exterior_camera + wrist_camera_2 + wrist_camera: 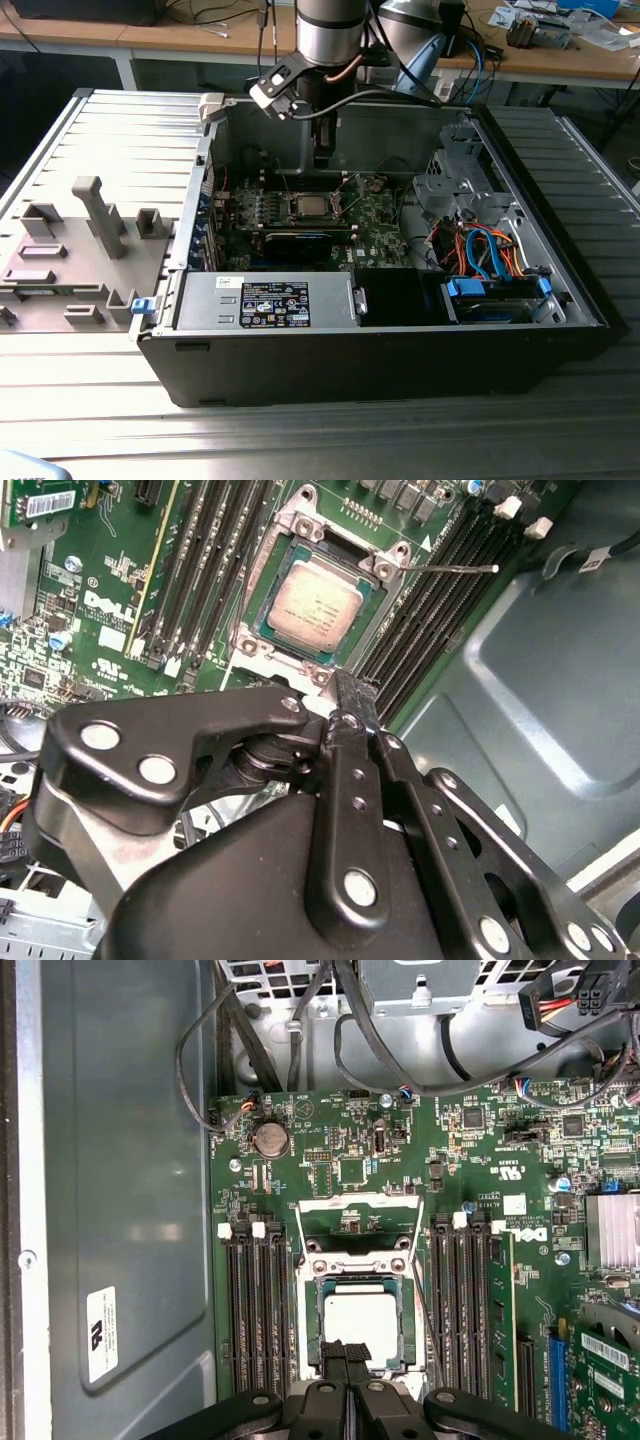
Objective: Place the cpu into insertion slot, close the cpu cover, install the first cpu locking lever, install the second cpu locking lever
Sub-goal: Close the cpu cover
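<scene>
one cpu (pixel 312 605) in the insertion slot (pixel 255 645), cpu cover (pixel 360 1201) open

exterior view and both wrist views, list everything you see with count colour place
computer case: 1, black, open, on grey ribbed table
motherboard: 1, green, inside the case
insertion slot: 1, silver-rimmed, mid board
cpu: 1, silvery-tan, seated in the slot
cpu cover: 1, silver, swung open beyond the slot
memory slots: several, black, flanking the slot
power supply: 1, grey, along the case's near wall
cables: bundle, orange and blue, exterior view's right of the board
fixture tray: 1, grey, exterior view's left of the case
arm: 1, silver, above the case
hand: 1, black, shut, empty, at the slot's edge
</scene>
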Action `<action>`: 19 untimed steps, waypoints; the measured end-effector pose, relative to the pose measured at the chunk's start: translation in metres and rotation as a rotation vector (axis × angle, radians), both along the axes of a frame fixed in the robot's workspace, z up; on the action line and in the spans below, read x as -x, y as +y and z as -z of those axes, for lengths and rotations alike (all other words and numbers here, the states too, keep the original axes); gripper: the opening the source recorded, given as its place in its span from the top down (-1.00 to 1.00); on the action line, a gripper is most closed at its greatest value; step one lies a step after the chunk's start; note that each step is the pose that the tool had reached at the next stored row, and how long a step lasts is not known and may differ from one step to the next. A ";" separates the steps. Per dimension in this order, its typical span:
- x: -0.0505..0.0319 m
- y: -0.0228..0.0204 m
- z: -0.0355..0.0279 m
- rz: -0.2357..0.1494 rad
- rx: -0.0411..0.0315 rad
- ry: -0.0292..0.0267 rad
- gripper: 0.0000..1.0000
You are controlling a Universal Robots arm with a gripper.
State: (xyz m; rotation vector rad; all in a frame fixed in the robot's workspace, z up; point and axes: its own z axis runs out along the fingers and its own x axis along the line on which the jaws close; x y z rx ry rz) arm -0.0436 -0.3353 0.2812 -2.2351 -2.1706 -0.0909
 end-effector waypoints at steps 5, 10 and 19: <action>-0.0019 0.0000 0.0001 0.000 0.0000 0.0000 0.79; -0.0037 0.0000 0.0002 0.000 0.0000 0.0000 0.79; -0.0085 0.0000 0.0004 0.000 0.0000 0.0000 0.79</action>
